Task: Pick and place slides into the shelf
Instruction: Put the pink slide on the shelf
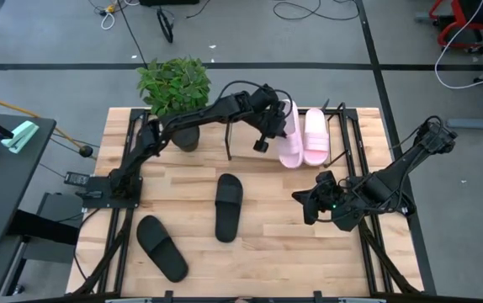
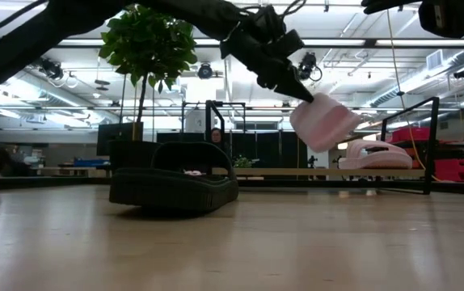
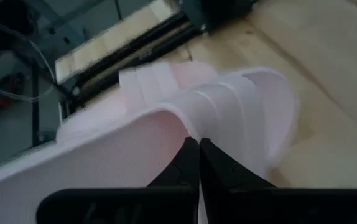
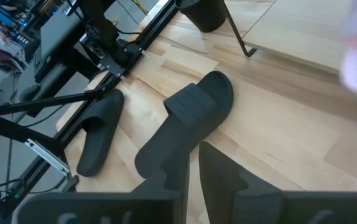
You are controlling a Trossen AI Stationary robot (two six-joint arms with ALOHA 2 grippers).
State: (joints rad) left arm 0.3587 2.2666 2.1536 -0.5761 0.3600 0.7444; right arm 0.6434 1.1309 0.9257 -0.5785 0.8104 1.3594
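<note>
Above shelf (image 1: pixel 340 135): pink slide (image 1: pixel 289 135) in left gripper (image 1: pixel 268 126)

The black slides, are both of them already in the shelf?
No, both black slides lie on the table, in front of the shelf.

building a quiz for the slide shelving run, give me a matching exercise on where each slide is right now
Things:
1. light pink slide sandal in the left gripper
2. second light pink slide sandal
3. black slide sandal with ribbed strap
4. other black slide sandal

Places:
A. mid table, flat on the wood
B. lying on the low black-framed shelf
C. near the table's front left corner
D. lifted off the table, tilted, at the shelf

Pairs: 1-D, 2-B, 3-A, 4-C
</note>
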